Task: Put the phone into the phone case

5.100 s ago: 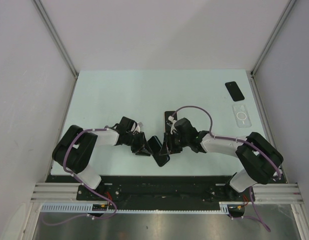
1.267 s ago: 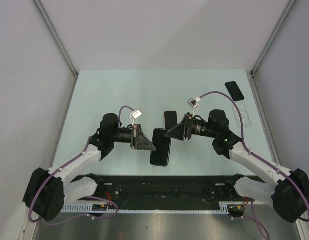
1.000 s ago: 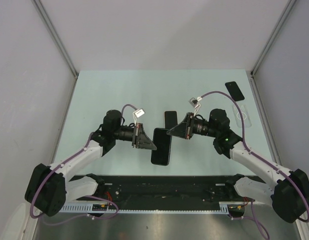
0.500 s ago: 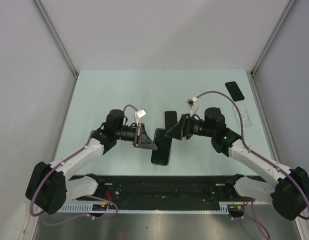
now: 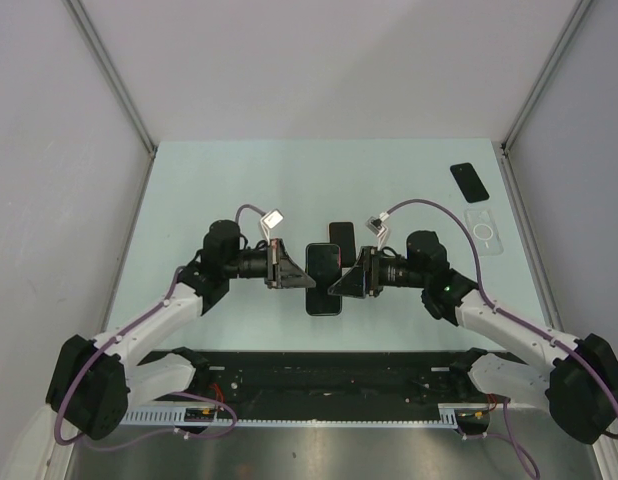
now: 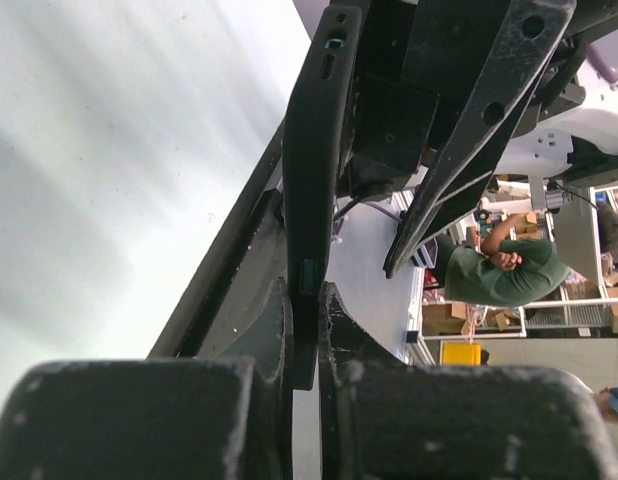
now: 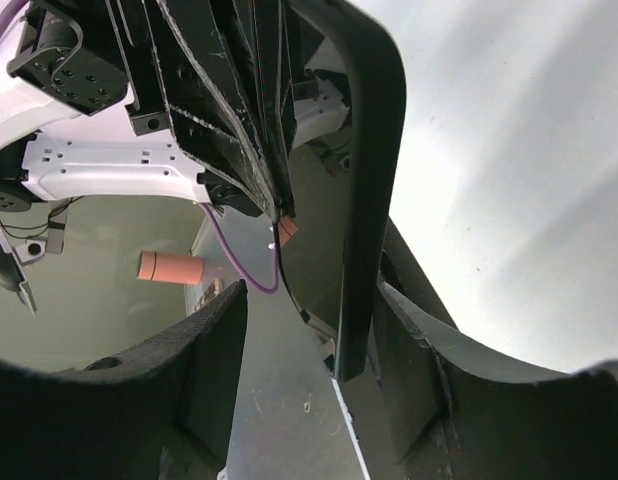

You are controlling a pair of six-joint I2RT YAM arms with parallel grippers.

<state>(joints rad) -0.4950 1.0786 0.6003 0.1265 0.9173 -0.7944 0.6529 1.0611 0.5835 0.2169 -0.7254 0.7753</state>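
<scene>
My left gripper (image 5: 291, 272) is shut on the left edge of a black phone (image 5: 324, 279) and holds it flat above the table's near middle. In the left wrist view the phone (image 6: 311, 170) is edge-on, pinched between my fingers (image 6: 305, 305). My right gripper (image 5: 347, 281) is open at the phone's right edge. In the right wrist view the phone's edge (image 7: 367, 190) hangs between the jaws (image 7: 311, 305), nearer the right finger. A second black phone-sized slab (image 5: 340, 232) lies on the table just behind the held phone. A clear phone case (image 5: 483, 232) lies at the right.
Another black phone (image 5: 469, 181) lies at the far right corner of the pale green table (image 5: 239, 190). Grey walls close in the left, right and back sides. The two arms meet over the near middle of the table.
The left gripper has carried the phone a little farther from the near edge. The right gripper has swung up, so its open jaws now straddle the phone's right edge.
</scene>
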